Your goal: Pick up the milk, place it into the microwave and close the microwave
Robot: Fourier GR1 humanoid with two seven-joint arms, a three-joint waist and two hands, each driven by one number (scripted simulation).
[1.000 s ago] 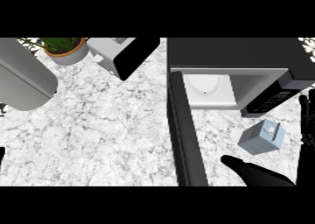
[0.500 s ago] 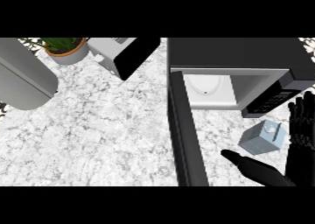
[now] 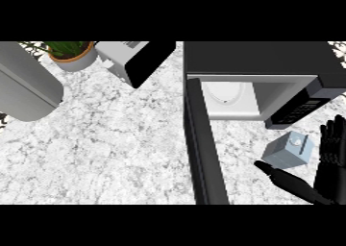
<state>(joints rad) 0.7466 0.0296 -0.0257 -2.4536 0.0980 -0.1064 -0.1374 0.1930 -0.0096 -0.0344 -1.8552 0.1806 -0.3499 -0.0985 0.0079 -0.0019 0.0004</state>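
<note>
While spread open with thumb well apart from straight fingers, right hand [image 3: 332,166] flanking the milk [image 3: 289,150] on the desk [image 3: 119,139]: carton between thumb and fingers, untouched, standing upright. Beyond the fingertips, the microwave [image 3: 261,77], door open. Since a second ago, barely shifted beside the carton. Left hand out of sight.

Counter clutter along the far and left edges

A white-and-grey marbled counter [image 3: 119,144] carries a potted plant [image 3: 73,54] with green leaves in a grey pot with an orange rim at the far left. Just beside it on the right stands a white toaster [image 3: 119,57] with a black panel tilted towards the middle. A large grey rounded cylinder [image 3: 19,81] lies slantwise at the left edge, near the plant.
</note>
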